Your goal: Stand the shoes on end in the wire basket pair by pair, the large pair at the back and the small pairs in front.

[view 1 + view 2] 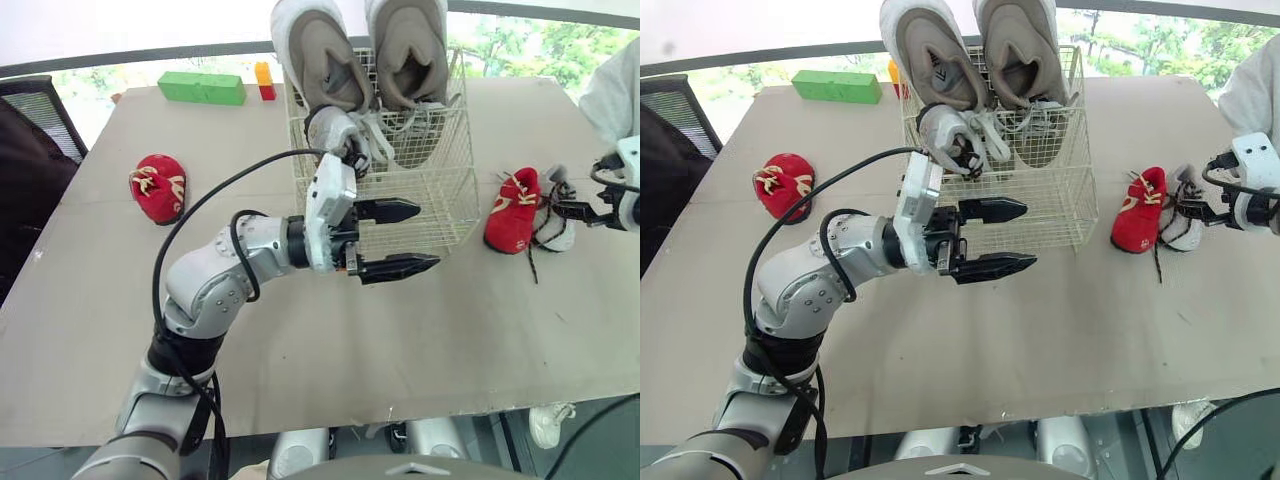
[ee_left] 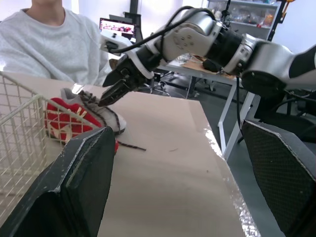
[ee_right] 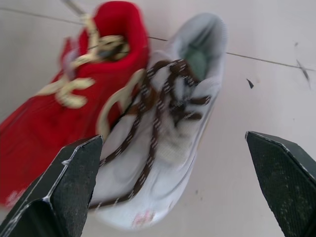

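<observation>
The wire basket (image 1: 445,215) stands at the table's far middle. A large grey pair (image 1: 322,55) stands on end at its back, and a small white shoe (image 1: 336,128) sits at its front left. My left gripper (image 1: 428,236) hangs open and empty just in front of the basket. To the basket's right lie a red shoe (image 1: 512,212) and a small white shoe with brown laces (image 3: 182,113), touching side by side. My right gripper (image 3: 174,138) is open, its fingers on either side of the white shoe's lace area. Another red shoe (image 1: 158,187) lies far left.
A green block (image 1: 202,87) and small yellow and red blocks (image 1: 265,80) sit at the far left edge. A person in a grey sweater (image 2: 49,39) sits beyond the table's right end. The table's front edge (image 1: 400,412) runs below my left arm.
</observation>
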### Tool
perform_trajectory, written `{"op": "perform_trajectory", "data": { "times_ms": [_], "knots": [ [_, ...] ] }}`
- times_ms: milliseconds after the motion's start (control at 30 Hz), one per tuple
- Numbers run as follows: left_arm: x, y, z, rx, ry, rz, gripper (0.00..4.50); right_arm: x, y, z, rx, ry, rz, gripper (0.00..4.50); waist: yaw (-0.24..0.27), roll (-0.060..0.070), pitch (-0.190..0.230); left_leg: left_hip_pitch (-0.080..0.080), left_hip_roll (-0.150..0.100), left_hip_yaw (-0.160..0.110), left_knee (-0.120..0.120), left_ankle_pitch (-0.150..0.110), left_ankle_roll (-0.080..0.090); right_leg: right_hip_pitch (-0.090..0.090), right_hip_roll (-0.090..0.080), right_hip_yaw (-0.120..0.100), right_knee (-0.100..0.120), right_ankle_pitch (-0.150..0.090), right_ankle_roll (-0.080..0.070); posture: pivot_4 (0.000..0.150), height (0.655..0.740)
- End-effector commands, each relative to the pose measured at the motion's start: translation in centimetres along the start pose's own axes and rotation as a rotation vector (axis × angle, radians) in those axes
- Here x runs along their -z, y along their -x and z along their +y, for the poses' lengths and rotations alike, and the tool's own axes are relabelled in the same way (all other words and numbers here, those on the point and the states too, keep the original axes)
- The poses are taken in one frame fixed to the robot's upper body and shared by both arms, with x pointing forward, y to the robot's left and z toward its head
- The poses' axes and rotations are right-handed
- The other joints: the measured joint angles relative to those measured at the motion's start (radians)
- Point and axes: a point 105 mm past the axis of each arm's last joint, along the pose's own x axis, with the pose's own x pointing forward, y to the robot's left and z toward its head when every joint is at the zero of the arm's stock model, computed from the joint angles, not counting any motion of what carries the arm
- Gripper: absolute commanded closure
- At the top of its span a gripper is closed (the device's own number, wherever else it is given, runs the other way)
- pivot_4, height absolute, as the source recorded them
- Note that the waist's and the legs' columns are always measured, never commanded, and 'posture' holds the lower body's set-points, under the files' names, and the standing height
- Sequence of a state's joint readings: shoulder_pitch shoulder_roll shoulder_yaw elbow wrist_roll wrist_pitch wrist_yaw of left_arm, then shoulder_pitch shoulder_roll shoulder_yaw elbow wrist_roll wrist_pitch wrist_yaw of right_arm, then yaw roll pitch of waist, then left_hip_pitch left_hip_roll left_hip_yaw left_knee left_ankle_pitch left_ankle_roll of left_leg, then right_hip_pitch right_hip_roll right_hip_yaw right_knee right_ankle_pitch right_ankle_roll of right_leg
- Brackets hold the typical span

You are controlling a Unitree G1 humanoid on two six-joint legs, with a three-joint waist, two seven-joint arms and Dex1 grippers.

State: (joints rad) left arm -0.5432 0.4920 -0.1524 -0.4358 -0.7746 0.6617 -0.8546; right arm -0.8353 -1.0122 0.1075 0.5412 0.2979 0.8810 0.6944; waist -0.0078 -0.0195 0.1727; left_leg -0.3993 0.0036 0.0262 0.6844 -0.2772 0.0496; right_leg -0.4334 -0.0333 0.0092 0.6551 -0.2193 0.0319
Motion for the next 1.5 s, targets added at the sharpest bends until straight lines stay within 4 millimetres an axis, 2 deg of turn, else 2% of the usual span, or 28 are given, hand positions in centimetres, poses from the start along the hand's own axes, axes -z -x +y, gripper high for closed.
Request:
{"op": "perform_trajectory", "data": {
  "times_ms": [33, 133, 300, 333, 433, 500, 600, 700, 800, 867, 967, 1100, 1200, 1333, 1433, 1500],
  "knots": [
    [-1.1, -0.2, -0.7, 0.011, -0.081, -0.042, 0.00, -0.3, 0.0, -1.2, 0.019, 0.045, 0.015, 0.49, 0.003, 0.000, 0.000, 0.000, 0.000, 0.000, 0.000, 0.000, 0.000, 0.000, 0.000, 0.000, -0.001, 0.000, 0.000, 0.150, 0.7400],
    [-1.1, -0.2, -0.6, -0.012, -0.086, -0.054, 0.00, -0.5, -0.7, -1.1, -0.011, 0.061, 0.023, 1.64, 0.003, 0.000, 0.000, -0.001, -0.001, 0.001, 0.001, 0.000, 0.000, 0.000, -0.002, 0.000, -0.002, 0.000, 0.000, 0.150, 0.7400],
    [-0.9, 0.1, -0.5, -0.017, -0.102, -0.049, 0.00, -0.7, -1.7, -0.8, -0.022, 0.084, 0.037, 4.24, -0.004, 0.000, 0.000, 0.001, -0.001, 0.002, 0.001, 0.000, 0.001, 0.001, -0.002, 0.002, -0.001, 0.000, 0.000, 0.150, 0.7400],
    [-0.9, 0.1, -0.5, -0.019, -0.106, -0.049, 0.00, -0.7, -1.7, -0.9, -0.021, 0.080, 0.034, 4.44, -0.004, 0.000, 0.000, 0.001, -0.001, 0.002, 0.001, 0.000, 0.001, 0.001, -0.002, 0.002, 0.000, 0.000, 0.000, 0.150, 0.7400],
    [-0.9, 0.1, -0.4, -0.020, -0.111, -0.053, 0.00, -0.9, -1.4, -1.5, -0.005, 0.067, 0.017, 4.44, -0.003, 0.000, 0.000, 0.001, -0.001, 0.002, 0.001, 0.000, 0.000, 0.001, -0.002, 0.002, 0.000, 0.000, 0.000, 0.150, 0.7400],
    [-0.9, 0.0, -0.3, -0.018, -0.122, -0.056, 0.00, -1.6, -0.3, -2.3, -0.002, 0.007, -0.060, 4.44, -0.003, 0.000, 0.000, 0.001, -0.001, 0.002, 0.001, 0.000, 0.000, 0.001, -0.002, 0.002, 0.000, 0.000, 0.000, 0.150, 0.7400],
    [-0.9, 0.0, -0.2, -0.022, -0.127, -0.057, 0.00, -1.8, 1.9, -3.8, 0.035, -0.039, -0.141, 4.44, 0.008, 0.000, 0.000, 0.000, -0.001, 0.002, 0.001, 0.000, 0.000, 0.000, -0.002, 0.002, 0.000, 0.000, 0.000, 0.150, 0.7400],
    [-0.9, 0.0, 0.1, -0.031, -0.122, -0.067, 0.00, -2.9, 5.6, -4.6, 0.040, -0.099, -0.325, 4.44, 0.020, 0.001, 0.000, 0.000, -0.001, 0.001, 0.000, 0.000, 0.001, 0.000, -0.002, 0.001, -0.001, 0.000, 0.000, 0.150, 0.7400],
    [-1.0, -0.2, 0.5, -0.020, -0.131, -0.063, 0.00, -3.6, 8.2, -4.5, 0.067, -0.113, -0.433, 4.44, 0.022, 0.001, 0.000, 0.000, -0.001, 0.002, 0.001, -0.001, 0.002, 0.001, -0.002, 0.001, 0.001, 0.000, 0.001, 0.150, 0.7400],
    [-0.9, -0.4, 0.5, 0.015, -0.130, -0.056, 0.00, -4.0, 9.3, -3.5, 0.051, -0.123, -0.500, 4.44, 0.019, 0.001, -0.001, 0.002, -0.001, 0.002, 0.002, -0.002, 0.003, 0.001, -0.002, 0.002, 0.002, 0.000, 0.001, 0.150, 0.7400],
    [-0.8, -0.6, 0.4, 0.050, -0.121, -0.047, 0.00, -3.9, 9.3, -2.0, 0.031, -0.114, -0.505, 4.44, 0.011, 0.001, -0.001, 0.003, 0.000, 0.003, 0.002, -0.002, 0.003, 0.001, 0.000, 0.004, 0.003, 0.000, 0.001, 0.150, 0.7400],
    [-0.9, -0.9, 0.4, 0.078, -0.110, -0.052, 0.00, -2.5, 7.0, -0.9, 0.026, -0.098, -0.417, 4.44, 0.002, 0.001, -0.001, 0.003, 0.000, 0.003, 0.002, -0.002, 0.003, 0.001, 0.000, 0.004, 0.003, 0.000, 0.001, 0.150, 0.7400],
    [-1.1, -1.2, 0.4, 0.096, -0.117, -0.049, 0.00, -1.3, 3.8, -1.4, 0.061, -0.098, -0.309, 3.61, -0.005, 0.001, -0.001, 0.003, 0.000, 0.005, 0.002, -0.002, 0.003, 0.001, 0.000, 0.005, 0.003, 0.000, 0.001, 0.150, 0.7400],
    [-1.1, -0.9, 0.2, 0.091, -0.119, -0.041, 0.00, -0.6, 1.2, -1.9, 0.098, -0.065, -0.223, 1.97, -0.005, 0.002, -0.001, 0.003, 0.000, 0.006, 0.002, -0.002, 0.003, 0.001, 0.000, 0.006, 0.002, 0.000, 0.001, 0.150, 0.7400],
    [-1.0, -0.6, 0.0, 0.065, -0.115, -0.038, 0.00, -0.5, -0.6, -1.9, 0.096, -0.075, -0.173, 0.54, -0.009, 0.002, -0.001, 0.003, 0.000, 0.006, 0.001, -0.001, 0.002, 0.000, 0.000, 0.006, 0.002, 0.000, 0.001, 0.150, 0.7400],
    [-1.0, -0.5, 0.0, 0.049, -0.115, -0.040, 0.00, -0.5, -1.5, -2.0, 0.098, -0.076, -0.147, 0.54, -0.007, 0.002, -0.001, 0.003, 0.000, 0.006, 0.001, -0.001, 0.002, 0.000, 0.000, 0.006, 0.002, 0.000, 0.001, 0.150, 0.7400]
  ]
}}
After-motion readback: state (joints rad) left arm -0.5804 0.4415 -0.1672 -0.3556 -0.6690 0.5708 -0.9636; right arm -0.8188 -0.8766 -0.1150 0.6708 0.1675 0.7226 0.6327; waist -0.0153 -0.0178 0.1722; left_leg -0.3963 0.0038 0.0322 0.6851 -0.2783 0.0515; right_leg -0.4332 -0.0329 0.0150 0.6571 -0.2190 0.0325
